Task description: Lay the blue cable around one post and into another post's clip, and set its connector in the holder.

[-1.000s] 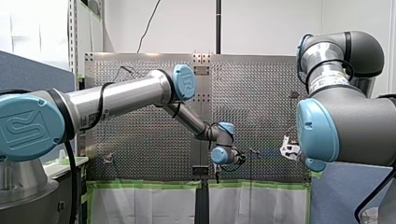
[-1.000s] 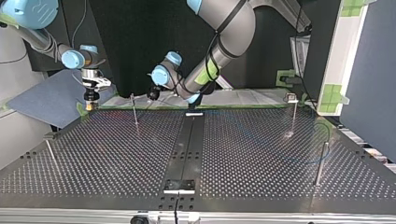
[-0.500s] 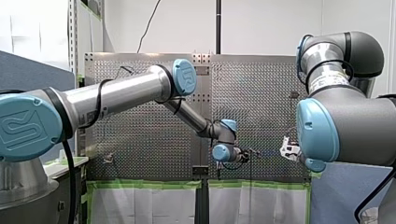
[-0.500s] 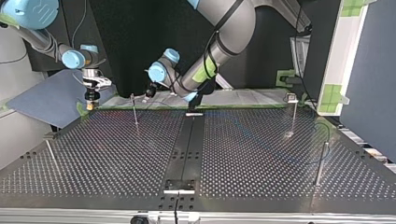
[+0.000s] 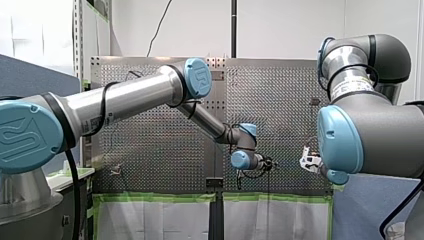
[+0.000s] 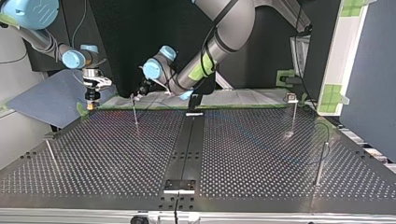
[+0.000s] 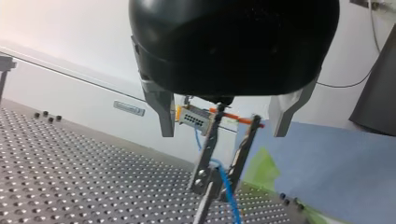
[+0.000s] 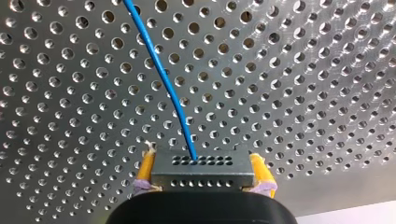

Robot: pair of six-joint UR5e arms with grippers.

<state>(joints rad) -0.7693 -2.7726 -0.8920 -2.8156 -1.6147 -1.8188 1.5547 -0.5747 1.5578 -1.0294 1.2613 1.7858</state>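
Between the yellow pads of my right pincer (image 8: 201,162) sits the grey connector (image 8: 203,173), gripped firmly, with the blue cable (image 8: 159,70) leaving it ahead over the holed surface (image 8: 303,70). My left pincer (image 7: 217,184) has its metal fingers (image 7: 205,158) spread wide and empty, just above a thin post (image 6: 134,112).

Trouble most likely comes from tension. If my right arm pulls away while its grip holds, the cable could tug the connector askew, bend the post, or slip over its top instead of seating. A slack run could equally sag and miss the post.

As for things that hold others, the connector is in no holder yet, and I cannot pick the holder out. Whether the cable sits inside any clip, I cannot tell.
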